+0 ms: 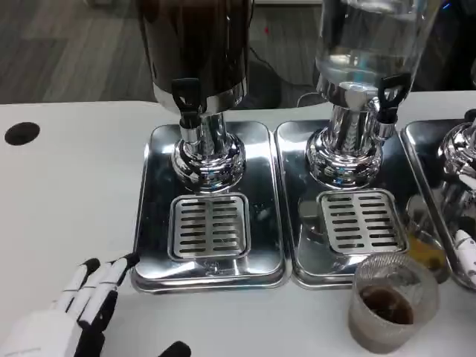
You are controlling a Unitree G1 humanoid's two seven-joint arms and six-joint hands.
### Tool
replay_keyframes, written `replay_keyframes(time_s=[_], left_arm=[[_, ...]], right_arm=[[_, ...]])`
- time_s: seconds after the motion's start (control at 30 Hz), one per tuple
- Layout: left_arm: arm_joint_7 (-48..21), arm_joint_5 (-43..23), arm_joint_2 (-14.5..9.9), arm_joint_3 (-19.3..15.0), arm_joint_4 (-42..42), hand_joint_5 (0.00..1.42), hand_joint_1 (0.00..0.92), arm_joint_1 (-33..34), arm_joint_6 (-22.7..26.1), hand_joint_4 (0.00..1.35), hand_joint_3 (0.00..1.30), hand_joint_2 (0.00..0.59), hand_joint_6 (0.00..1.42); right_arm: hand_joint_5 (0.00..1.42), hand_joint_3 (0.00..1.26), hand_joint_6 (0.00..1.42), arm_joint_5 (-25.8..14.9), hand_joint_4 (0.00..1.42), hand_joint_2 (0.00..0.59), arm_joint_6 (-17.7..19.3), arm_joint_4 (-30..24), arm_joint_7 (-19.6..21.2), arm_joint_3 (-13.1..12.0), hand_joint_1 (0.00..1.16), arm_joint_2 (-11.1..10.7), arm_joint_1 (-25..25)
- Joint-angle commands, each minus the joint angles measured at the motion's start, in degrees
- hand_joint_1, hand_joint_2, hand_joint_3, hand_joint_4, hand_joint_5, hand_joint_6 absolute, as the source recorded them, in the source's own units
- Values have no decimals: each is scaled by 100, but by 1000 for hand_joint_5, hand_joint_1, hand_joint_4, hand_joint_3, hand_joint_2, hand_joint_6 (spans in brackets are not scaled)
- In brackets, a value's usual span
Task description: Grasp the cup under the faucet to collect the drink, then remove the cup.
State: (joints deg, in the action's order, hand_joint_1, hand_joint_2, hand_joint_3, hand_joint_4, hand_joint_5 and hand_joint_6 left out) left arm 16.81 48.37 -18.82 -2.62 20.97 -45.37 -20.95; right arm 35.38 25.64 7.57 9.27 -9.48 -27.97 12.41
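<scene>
Currently the cup (392, 301) — a clear plastic tumbler with dark drink in its bottom — stands upright on the white bench (67, 186), at the lower right of the head view. It sits just in front of the middle steel drip tray (343, 264), off its grate and no longer under the faucet (388, 95) of the clear dispenser (368, 44). The left hand (78, 316) hovers above the bench at the lower left, fingers (111, 279) spread and holding nothing, pointing toward the left drip tray (208, 253). The cup lies well apart from it, far to its right. The right hand (465, 256) shows as a sliver at the right edge — much nearer the cup, though whether it is spread or curled cannot be told. Judging by this, the drink looks collected and the cup removed.
</scene>
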Motion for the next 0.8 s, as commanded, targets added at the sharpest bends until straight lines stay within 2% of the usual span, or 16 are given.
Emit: replay_keyframes(time_s=[0.03,0.2,0.37,0.57,0.8], left_arm=[[63,50,-44,-88,-21,53,0,-67,58,0,112,137,278],[7,-10,-47,-114,-30,50,0,-47,104,0,112,136,279],[-27,-63,-51,-106,-59,55,0,-11,131,0,108,136,277],[-47,-56,-64,-114,11,59,0,-19,141,0,103,137,274],[-64,-71,-62,-121,-5,61,0,9,180,0,102,135,273]], right_arm=[[56,170,0,-98,12,586,-33,72,149,20,231,-101,15],[58,171,0,-157,12,586,-15,26,198,53,235,-81,101],[55,171,0,-63,12,586,-1,-152,284,109,239,-84,215],[50,168,0,271,12,586,-10,-333,486,201,243,-187,322],[45,163,0,278,4,586,-79,-395,497,259,247,-164,360]])
